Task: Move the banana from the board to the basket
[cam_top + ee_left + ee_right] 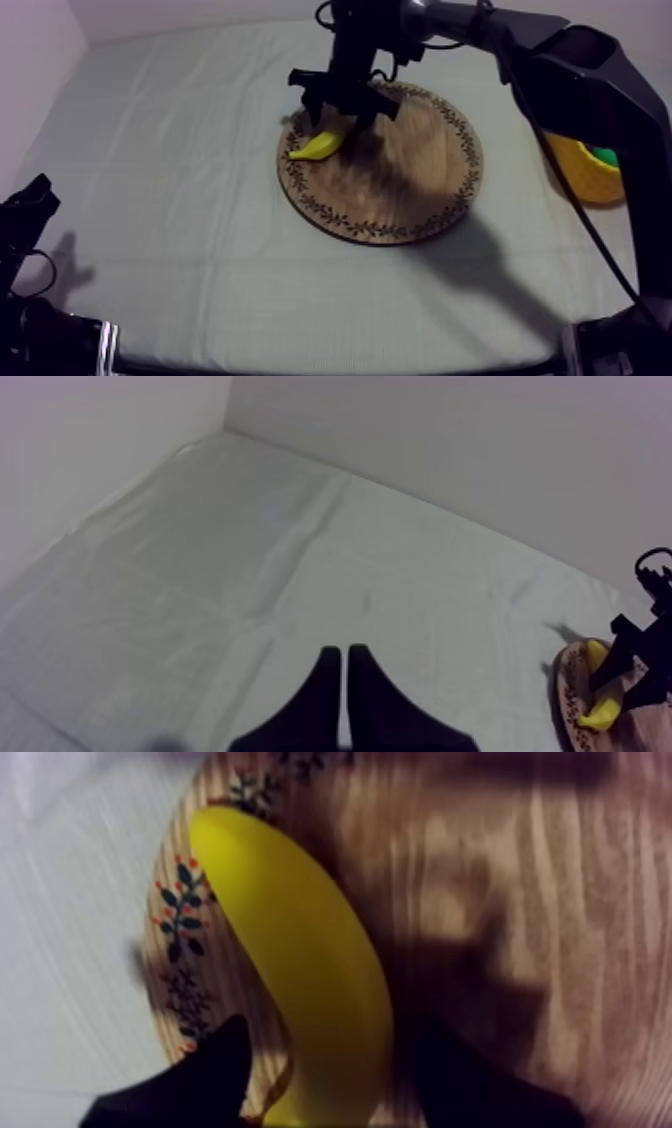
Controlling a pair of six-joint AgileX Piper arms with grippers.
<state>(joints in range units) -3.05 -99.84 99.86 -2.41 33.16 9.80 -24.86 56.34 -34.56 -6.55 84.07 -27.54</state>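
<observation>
My left gripper (345, 661) rests low at the near left of the cloth-covered table (180, 200), its fingers pressed together into a narrow wedge on nothing. Right of it, the banana (318, 146) lies on the left part of the wooden board (420, 195), close to the patterned rim. My right gripper (340, 122) stands over it with jaws spread, one finger at each side, seemingly not yet pinching. I judge no step done: closing, lifting, carrying and dropping are all left. At the far right the yellow basket (585, 180) is half hidden behind my right arm; something green sits in it that I cannot identify.
</observation>
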